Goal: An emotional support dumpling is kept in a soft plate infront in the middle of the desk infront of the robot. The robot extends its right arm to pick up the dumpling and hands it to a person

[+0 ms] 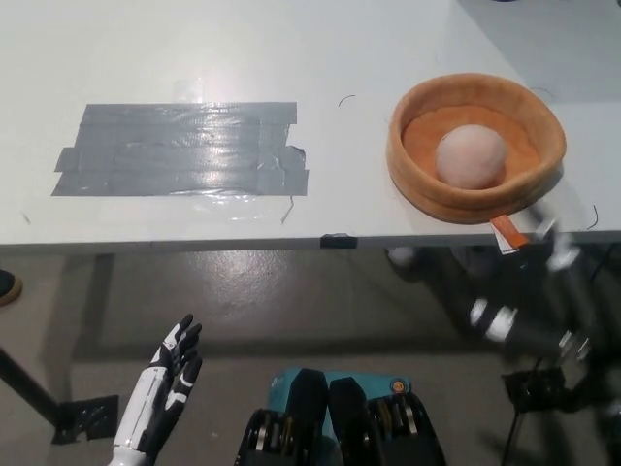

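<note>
Dumpling [471, 155], pale & round, is seen resting inside soft orange plate [417, 175] on white desk [146, 58], right of centre, near front edge. Left hand [170, 374] is held below desk level at lower left, fingers spread apart, nothing held. Right hand [543, 291] is blurred above desk level near plate; fingers' state can't be told. Grey tape patch [179, 150] is stuck to desk, well left of plate.

A grey tape patch [179, 150] lies flat on the white desk [340, 58]. A small black clip [338, 241] sits at its near edge
</note>
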### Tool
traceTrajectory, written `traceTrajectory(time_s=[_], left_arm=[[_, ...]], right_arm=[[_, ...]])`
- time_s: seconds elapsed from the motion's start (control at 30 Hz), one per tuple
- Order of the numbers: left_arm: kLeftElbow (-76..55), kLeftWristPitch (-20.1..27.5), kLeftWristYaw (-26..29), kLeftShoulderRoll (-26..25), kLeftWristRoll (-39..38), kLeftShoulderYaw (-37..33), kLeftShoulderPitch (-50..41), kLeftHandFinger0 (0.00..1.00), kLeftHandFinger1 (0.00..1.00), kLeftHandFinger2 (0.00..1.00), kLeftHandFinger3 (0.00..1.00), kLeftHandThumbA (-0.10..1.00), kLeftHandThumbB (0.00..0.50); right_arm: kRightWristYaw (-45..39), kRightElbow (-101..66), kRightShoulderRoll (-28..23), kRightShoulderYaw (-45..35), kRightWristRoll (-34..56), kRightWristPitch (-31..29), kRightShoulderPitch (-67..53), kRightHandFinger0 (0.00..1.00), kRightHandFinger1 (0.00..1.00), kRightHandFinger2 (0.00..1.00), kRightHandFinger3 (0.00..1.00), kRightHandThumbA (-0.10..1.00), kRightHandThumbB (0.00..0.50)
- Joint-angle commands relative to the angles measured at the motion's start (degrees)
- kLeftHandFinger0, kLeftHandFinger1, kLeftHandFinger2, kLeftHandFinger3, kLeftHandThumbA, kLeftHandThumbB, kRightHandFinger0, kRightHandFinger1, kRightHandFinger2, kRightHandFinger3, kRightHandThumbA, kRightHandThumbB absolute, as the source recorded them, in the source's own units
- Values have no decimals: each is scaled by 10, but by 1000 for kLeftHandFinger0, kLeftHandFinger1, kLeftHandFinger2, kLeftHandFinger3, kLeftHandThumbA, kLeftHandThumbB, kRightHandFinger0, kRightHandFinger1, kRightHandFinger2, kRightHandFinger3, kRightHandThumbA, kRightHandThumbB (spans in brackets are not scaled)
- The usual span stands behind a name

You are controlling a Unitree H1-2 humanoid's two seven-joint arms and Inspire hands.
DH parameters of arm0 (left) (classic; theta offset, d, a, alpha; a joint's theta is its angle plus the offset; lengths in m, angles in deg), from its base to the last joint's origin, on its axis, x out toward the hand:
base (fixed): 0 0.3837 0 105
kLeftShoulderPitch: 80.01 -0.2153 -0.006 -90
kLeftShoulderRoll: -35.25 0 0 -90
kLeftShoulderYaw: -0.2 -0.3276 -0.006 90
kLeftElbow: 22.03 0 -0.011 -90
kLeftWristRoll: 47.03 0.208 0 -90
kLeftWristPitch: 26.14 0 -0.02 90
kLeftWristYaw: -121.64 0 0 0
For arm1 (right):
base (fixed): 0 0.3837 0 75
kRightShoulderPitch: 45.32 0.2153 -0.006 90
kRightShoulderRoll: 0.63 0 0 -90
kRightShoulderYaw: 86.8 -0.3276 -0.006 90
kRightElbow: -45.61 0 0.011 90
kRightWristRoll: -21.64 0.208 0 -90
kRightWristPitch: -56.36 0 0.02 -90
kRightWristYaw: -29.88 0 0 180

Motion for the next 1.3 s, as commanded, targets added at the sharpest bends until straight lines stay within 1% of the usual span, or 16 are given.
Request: traceTrajectory(time_s=[0.0,0.07,0.2,0.23,0.3,0.43,0.5,0.57,0.63,0.77,0.8,0.9,1.03,1.1,1.17,1.27], left_arm=[[-5,40,4,-2,7,2,0,1000,1000,1000,1000,872,370],[-6,34,3,-3,6,2,0,1000,1000,1000,1000,867,375],[-4,33,3,-3,4,3,1,1000,1000,1000,1000,859,375],[-5,30,4,-4,7,4,2,1000,1000,1000,1000,862,384],[-7,28,3,-4,8,2,3,1000,1000,1000,1000,854,379],[-4,28,-2,-5,2,2,5,1000,1000,1000,1000,850,382],[-1,30,0,-4,2,2,8,1000,1000,1000,1000,854,389],[-4,27,0,-4,3,3,8,1000,1000,1000,1000,858,393],[-5,26,-2,-5,1,3,9,1000,1000,1000,1000,860,395],[-6,25,-2,-5,4,1,11,1000,1000,1000,1000,864,388],[-9,23,-4,-5,1,1,11,1000,1000,1000,1000,864,390],[-9,25,-5,-6,0,2,14,1000,1000,1000,1000,865,390],[-8,24,-5,-5,0,1,17,1000,1000,1000,1000,871,396],[-10,21,-7,-7,-1,1,18,1000,1000,1000,1000,871,399],[-9,24,-6,-7,1,0,20,1000,1000,1000,1000,873,396],[-13,18,-8,-7,2,0,18,1000,1000,1000,1000,875,395]], right_arm=[[-88,-11,-81,-18,-15,177,171,1000,1000,1000,1000,958,315],[-114,43,-106,-2,-16,199,232,1000,1000,1000,1000,949,311],[-141,130,-123,25,-13,221,304,1000,1000,1000,1000,913,301],[-156,183,-124,39,-9,224,340,1000,1000,1000,1000,848,302],[-172,240,-127,59,-18,228,377,1000,1000,1000,1000,826,299],[-200,388,-129,114,-47,217,461,1000,1000,1000,1000,891,346],[-201,460,-117,126,-45,215,492,1000,1000,1000,1000,870,362],[-202,492,-111,138,-46,217,506,1000,1000,1000,1000,890,354],[-212,543,-102,142,-33,212,522,1000,1000,1000,1000,879,323],[-202,607,-87,142,-20,193,534,1000,1000,1000,1000,874,358],[-205,616,-82,147,-21,192,532,1000,1000,1000,1000,884,332],[-206,625,-76,151,-24,188,527,1000,1000,1000,1000,877,321],[-213,639,-73,158,-29,200,523,1000,1000,1000,1000,898,345],[-220,639,-72,154,-21,216,519,1000,1000,1000,1000,853,368],[-233,635,-71,147,-10,232,515,1000,1000,1000,1000,812,373],[-249,625,-73,145,-4,248,510,1000,1000,1000,1000,815,363]])
